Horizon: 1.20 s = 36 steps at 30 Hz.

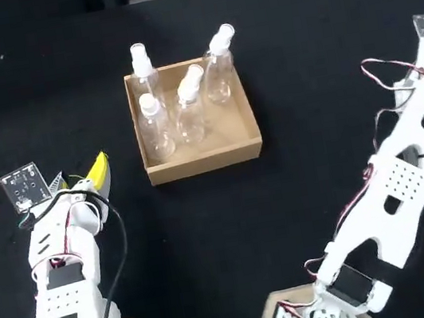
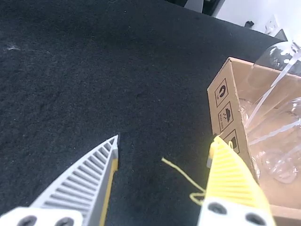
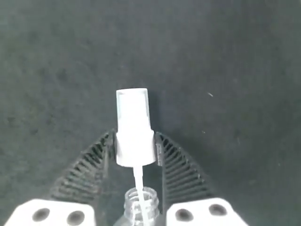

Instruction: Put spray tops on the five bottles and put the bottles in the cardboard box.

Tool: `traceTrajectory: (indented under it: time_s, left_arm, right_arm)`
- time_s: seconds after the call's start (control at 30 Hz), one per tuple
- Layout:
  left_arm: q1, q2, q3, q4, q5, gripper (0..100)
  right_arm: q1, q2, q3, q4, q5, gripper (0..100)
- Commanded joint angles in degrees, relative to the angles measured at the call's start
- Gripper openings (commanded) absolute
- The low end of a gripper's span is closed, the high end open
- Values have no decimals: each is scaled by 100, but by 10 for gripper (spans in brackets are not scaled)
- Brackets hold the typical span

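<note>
My right gripper (image 3: 135, 135) is shut on a white spray top (image 3: 134, 117) over black cloth. The top's thin tube runs down into the open neck of a clear bottle (image 3: 140, 201) just below it, between the finger bases. The cardboard box (image 1: 204, 159) stands mid-table with several clear bottles (image 1: 189, 114) upright in it, each with a white spray top. My left gripper (image 1: 78, 178) rests left of the box, open and holding nothing. In the left wrist view its grey and yellow fingers (image 2: 230, 174) flank bare cloth, with the box (image 2: 225, 106) close beside the yellow one.
The right arm (image 1: 407, 168) stretches along the table's right side toward the far right corner. Black cloth (image 1: 210, 248) covers the whole table. A loose yellow thread (image 2: 181, 174) lies between the left fingers.
</note>
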Motion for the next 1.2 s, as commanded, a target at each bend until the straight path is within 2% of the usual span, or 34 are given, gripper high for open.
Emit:
traceTrajectory:
  time_s: [0.0, 0.13, 0.23, 0.33, 0.5, 0.7, 1.17]
  left_arm:
    - [57, -79, -48, -79, -62, 288]
    - [57, -79, -48, -79, -62, 288]
    - [57, -79, -48, -79, -62, 288]
    - [57, -79, -48, -79, -62, 288]
    - [57, -79, -48, -79, -62, 288]
    - [57, -88, -48, -79, -62, 288]
    - [48, -88, -57, -88, -62, 288]
  right_arm:
    - [105, -629, -171, 97, -9, 11]
    - [114, -655, -171, 114, -79, 11]
    - [114, -673, -180, 527, -149, 11]
    - [105, -936, -180, 835, -422, 11]
    - [9, -1464, -171, 993, -466, 11]
    - [-149, -1657, -145, 1011, -475, 10]
    - [158, -2255, -136, 1037, -624, 11]
